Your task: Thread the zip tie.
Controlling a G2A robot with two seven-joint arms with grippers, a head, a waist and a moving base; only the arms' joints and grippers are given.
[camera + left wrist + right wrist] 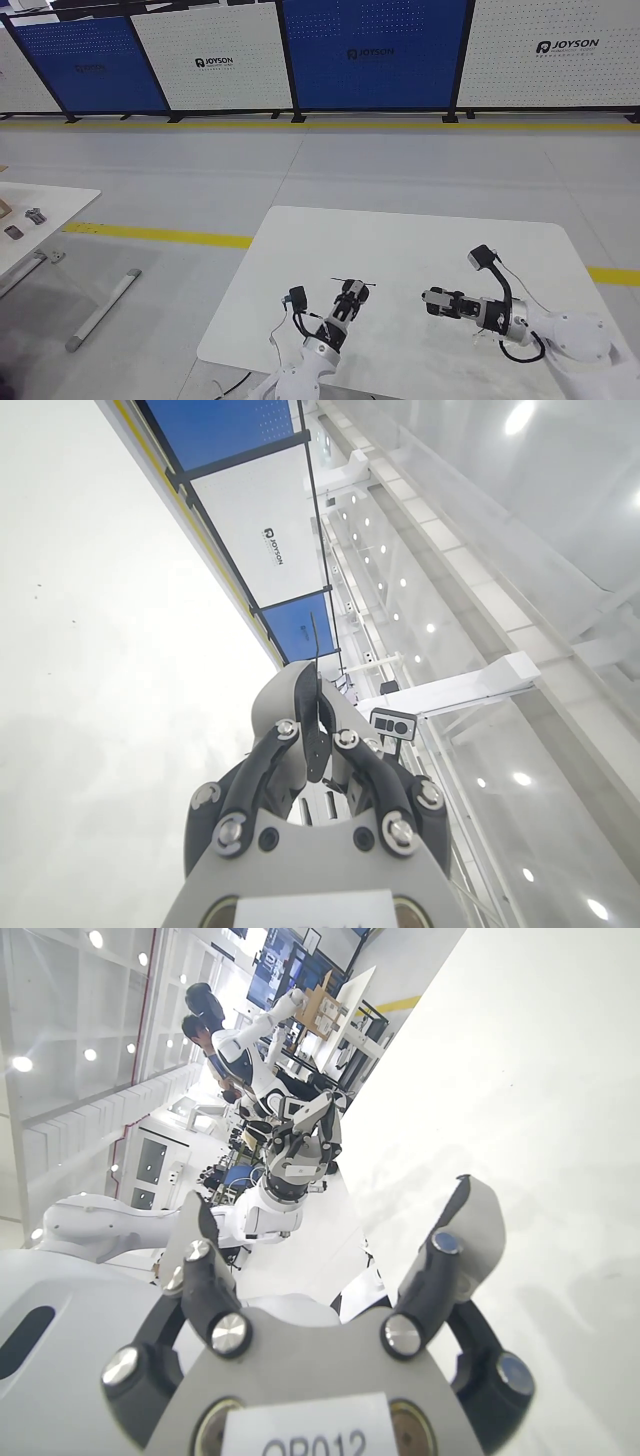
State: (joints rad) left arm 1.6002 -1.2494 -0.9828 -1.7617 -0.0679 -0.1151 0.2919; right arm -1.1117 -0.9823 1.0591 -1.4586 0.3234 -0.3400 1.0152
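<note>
A thin black zip tie (315,640) sticks out past the tips of my left gripper (312,685), which is shut on it. In the top view the zip tie (350,283) shows as a short dark line across the left gripper (350,291), held above the white table (400,240) near its front left. My right gripper (430,299) is over the table to the right of it, pointing toward the left one. In the right wrist view the right gripper (330,1203) is open with nothing between its fingers, and the left gripper (312,1115) shows farther off.
The table's front edge (240,364) runs just below both arms. A second white table (40,215) with small objects stands far left. Blue and white panels (300,60) line the back of the room.
</note>
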